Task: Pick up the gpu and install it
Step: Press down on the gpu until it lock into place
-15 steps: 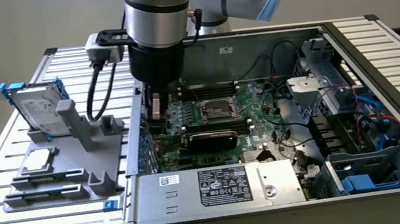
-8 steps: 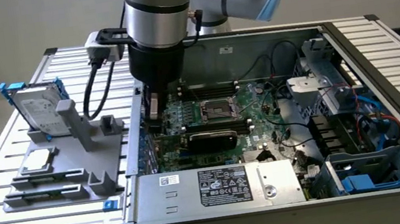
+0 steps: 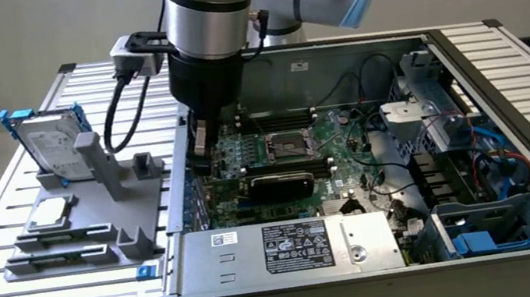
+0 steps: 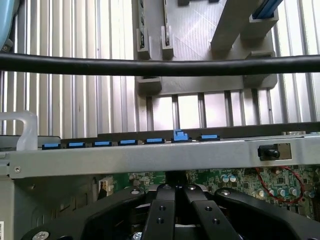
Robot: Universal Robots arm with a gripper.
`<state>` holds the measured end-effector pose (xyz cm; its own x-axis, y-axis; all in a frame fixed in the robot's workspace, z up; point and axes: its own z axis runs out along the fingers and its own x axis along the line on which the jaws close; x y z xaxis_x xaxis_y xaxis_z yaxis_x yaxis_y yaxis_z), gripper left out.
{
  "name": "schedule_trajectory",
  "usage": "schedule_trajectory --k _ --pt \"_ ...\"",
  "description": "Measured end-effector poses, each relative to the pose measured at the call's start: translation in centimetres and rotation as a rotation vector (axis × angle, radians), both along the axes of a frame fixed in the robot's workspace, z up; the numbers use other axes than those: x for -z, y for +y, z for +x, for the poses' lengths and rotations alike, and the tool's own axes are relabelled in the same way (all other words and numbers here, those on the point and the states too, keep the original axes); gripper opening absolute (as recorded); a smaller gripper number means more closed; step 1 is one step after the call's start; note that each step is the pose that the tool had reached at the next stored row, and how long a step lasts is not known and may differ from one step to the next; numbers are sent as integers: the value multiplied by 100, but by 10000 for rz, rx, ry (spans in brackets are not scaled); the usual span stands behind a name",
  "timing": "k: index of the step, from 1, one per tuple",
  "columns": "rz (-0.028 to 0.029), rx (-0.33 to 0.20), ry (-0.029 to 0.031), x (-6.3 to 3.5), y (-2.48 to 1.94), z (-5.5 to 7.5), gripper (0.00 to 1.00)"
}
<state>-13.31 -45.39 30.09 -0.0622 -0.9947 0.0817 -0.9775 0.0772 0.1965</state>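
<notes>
The gpu (image 3: 282, 186) lies low inside the open computer case (image 3: 462, 56), its black rounded shroud showing on the green motherboard (image 3: 276, 151) just below the processor socket. My gripper (image 3: 201, 164) hangs inside the case at the exterior view's left wall, beside the card's left end. I cannot tell whether it touches the card. In the wrist view the black fingers (image 4: 162, 210) meet tip to tip at my gripper (image 4: 175, 191), shut with nothing visible between them, above the green board.
A grey fixture (image 3: 80, 247) on the slatted table holds a silver hard drive with a blue frame (image 3: 52, 145) and a square processor chip (image 3: 52, 213). The power supply (image 3: 291, 248) fills the case's front left part. A black cable (image 4: 160, 66) crosses the wrist view.
</notes>
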Motion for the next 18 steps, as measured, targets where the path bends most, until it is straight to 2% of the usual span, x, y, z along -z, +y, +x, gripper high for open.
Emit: schedule_trajectory --k 6,12,18 --pt "-99 61 15 -8 0 13 11" --pt "-99 156 14 2 2 15 11" --pt "-70 415 13 6 6 16 11"
